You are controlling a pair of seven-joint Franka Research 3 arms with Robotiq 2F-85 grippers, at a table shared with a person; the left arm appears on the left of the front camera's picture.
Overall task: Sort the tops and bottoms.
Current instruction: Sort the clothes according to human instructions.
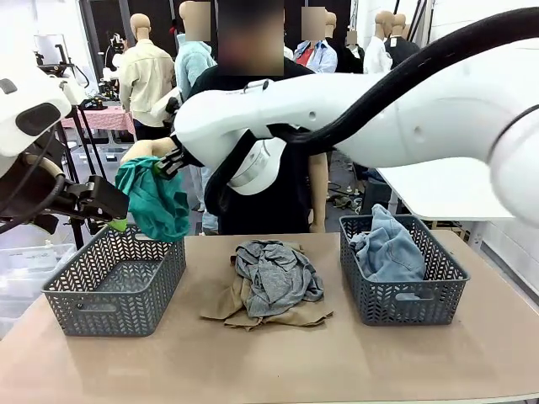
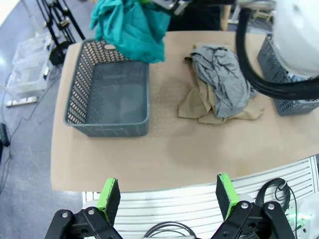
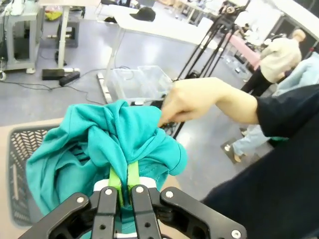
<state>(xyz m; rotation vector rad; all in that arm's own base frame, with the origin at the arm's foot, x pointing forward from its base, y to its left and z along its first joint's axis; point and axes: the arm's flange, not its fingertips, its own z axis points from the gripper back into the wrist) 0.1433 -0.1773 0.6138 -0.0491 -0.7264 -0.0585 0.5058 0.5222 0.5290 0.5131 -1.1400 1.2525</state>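
Note:
My right gripper (image 3: 124, 185) is shut on the teal green top (image 3: 107, 149), which hangs bunched above the far rim of the left basket (image 1: 114, 286). In the front view the right gripper (image 1: 171, 162) has reached across to the left, and the teal top (image 1: 156, 202) dangles below it. A person's hand (image 3: 189, 102) touches the top's upper fold. The grey top (image 1: 276, 271) lies crumpled on the khaki top (image 1: 263, 316) at mid-table. Light blue denim bottoms (image 1: 387, 248) fill the right basket (image 1: 404, 299). My left gripper (image 2: 166, 196) is open and holds nothing, high over the table's near edge.
The left basket (image 2: 109, 92) has nothing inside it. A person in a dark shirt (image 1: 286, 194) stands at the far side. My right arm (image 1: 362, 109) spans the space above the table. Bare tabletop (image 1: 269, 362) lies in front of the pile.

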